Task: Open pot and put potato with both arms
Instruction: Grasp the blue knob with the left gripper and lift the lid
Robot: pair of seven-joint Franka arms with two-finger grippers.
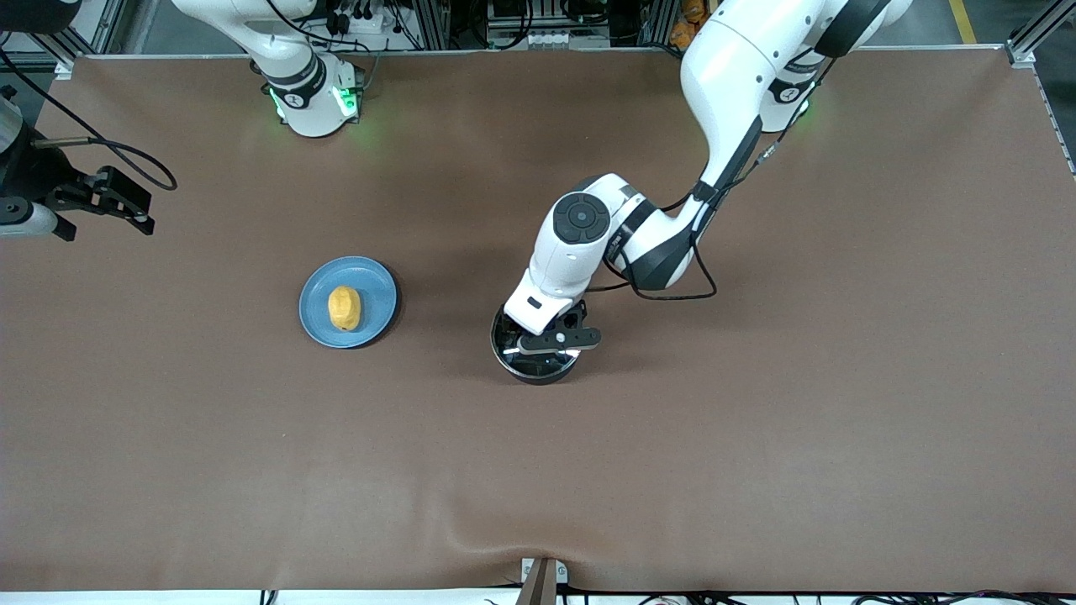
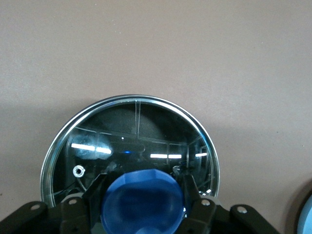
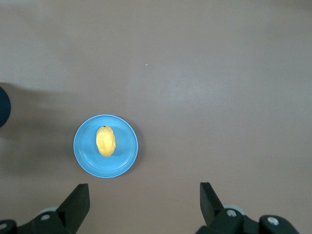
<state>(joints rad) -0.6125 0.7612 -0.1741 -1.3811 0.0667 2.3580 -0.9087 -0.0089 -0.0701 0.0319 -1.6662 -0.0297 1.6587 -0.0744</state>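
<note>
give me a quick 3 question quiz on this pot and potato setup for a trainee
1. True or false: the potato lies on the blue plate.
2. Which gripper is at the glass lid's blue knob? A) right gripper B) left gripper C) neither
3. Fill in: the right gripper has its fingers ____.

Key
1. True. It lies in the middle of the plate, toward the right arm's end of the table from the pot.
2. B. The left gripper has a finger on each side of the knob, and the lid is on the pot.
3. Open. It is up in the air, with the plate in its view.
</note>
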